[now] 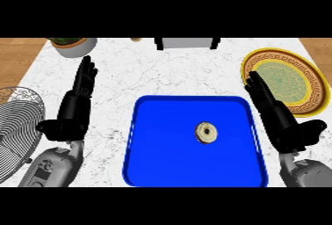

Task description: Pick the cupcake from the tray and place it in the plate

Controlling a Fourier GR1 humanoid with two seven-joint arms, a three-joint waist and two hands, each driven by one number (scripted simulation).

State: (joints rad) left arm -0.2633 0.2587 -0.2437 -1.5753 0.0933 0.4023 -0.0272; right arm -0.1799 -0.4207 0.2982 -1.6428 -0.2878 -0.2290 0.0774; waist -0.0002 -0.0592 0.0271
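- No text, label, brand, number or sign is legible on the worktop (168, 70), tray (162, 167) or plate (285, 81).

Wire rack (16, 127) far left; potted plant (74, 46) and pale box (186, 43) along the back.

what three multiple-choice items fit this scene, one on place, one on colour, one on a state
1. Where is the cupcake? A on the tray B on the bare counter C in the left hand
2. What colour is the tray? A red B blue C green
3. How is the right hand? A open, empty B curled round the cupcake C shut on the tray's rim
Answers: 1 A, it lies near the tray's middle; 2 B, its floor is blue; 3 A, its fingers are straight, beside the tray.
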